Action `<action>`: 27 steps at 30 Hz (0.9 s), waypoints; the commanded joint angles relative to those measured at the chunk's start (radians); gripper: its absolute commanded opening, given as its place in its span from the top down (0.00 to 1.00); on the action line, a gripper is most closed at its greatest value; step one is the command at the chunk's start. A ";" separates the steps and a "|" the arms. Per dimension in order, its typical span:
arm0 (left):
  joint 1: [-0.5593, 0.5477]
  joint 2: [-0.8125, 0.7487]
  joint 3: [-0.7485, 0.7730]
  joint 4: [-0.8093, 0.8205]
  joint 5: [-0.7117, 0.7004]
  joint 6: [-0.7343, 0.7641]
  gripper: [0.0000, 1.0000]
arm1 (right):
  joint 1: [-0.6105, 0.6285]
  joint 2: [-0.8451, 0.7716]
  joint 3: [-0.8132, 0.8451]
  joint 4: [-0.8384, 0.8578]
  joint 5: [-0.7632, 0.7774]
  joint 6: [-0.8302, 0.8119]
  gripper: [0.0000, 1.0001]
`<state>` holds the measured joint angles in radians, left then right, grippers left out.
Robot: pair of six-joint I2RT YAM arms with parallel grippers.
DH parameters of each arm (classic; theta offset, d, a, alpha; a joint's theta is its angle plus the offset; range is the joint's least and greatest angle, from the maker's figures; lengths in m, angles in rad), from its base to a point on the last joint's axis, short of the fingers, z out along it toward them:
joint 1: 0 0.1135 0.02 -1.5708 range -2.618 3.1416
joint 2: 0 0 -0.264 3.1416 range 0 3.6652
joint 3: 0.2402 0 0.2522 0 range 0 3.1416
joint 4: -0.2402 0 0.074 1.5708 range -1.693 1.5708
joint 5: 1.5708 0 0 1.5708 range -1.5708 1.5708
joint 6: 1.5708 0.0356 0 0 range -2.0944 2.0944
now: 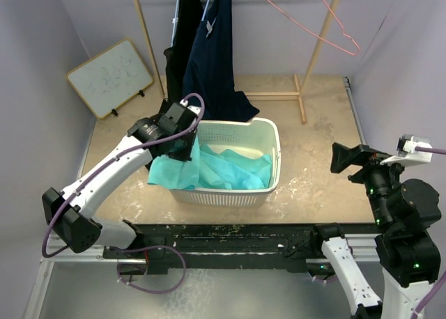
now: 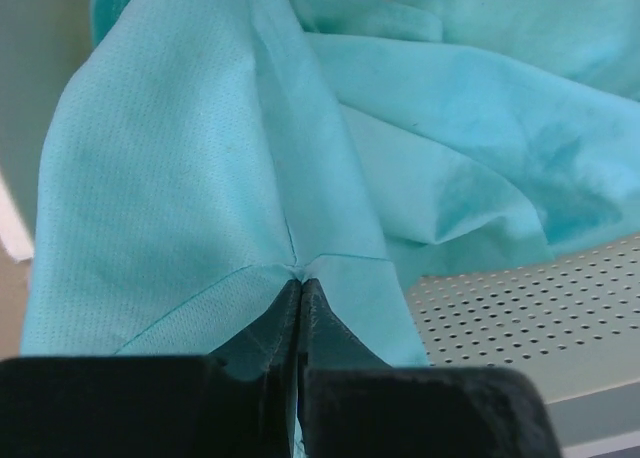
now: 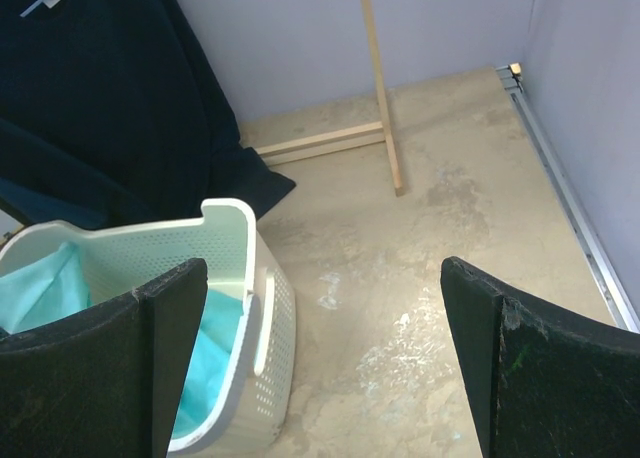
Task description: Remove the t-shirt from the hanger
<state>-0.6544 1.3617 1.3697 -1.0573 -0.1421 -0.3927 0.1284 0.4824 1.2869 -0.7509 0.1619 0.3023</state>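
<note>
Overhead view, wrist close-ups, basket [image 1: 223, 196] shared

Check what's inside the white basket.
Crumpled teal garment, spilling over the left rim of the white basket, where the left end effector is shut on a fold. Part of the basket floor and anything beneath the fabric are covered.

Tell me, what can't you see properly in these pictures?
- Top view: the tops of the shirts are cut off by the picture's top edge.
- Left wrist view: the left gripper is shut on the cloth, and the cloth hides part of the floor of the basket.
- Top view: the marks on the whiteboard are too small to read.
</note>
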 commanded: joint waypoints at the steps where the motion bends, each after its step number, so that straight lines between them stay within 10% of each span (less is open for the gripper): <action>1: -0.046 0.020 0.056 0.146 0.074 -0.027 1.00 | 0.002 -0.027 0.013 0.029 -0.031 -0.015 0.00; 9: -0.133 0.233 0.223 0.302 0.196 0.025 1.00 | 0.002 0.004 0.031 0.047 -0.155 -0.016 0.00; 13: -0.134 0.156 0.178 0.298 0.101 0.060 0.02 | 0.002 0.050 0.060 0.040 -0.234 -0.039 0.03; 23: -0.133 -0.504 -0.218 0.588 -0.118 0.088 0.01 | 0.002 0.159 0.059 0.160 -0.441 0.005 0.15; 27: -0.133 -0.764 -0.360 0.626 -0.222 0.095 0.31 | 0.002 0.276 0.131 0.211 -0.541 0.033 0.23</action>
<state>-0.7918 0.7517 1.1282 -0.5240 -0.2356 -0.3214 0.1261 0.6559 1.3445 -0.6659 -0.2432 0.2974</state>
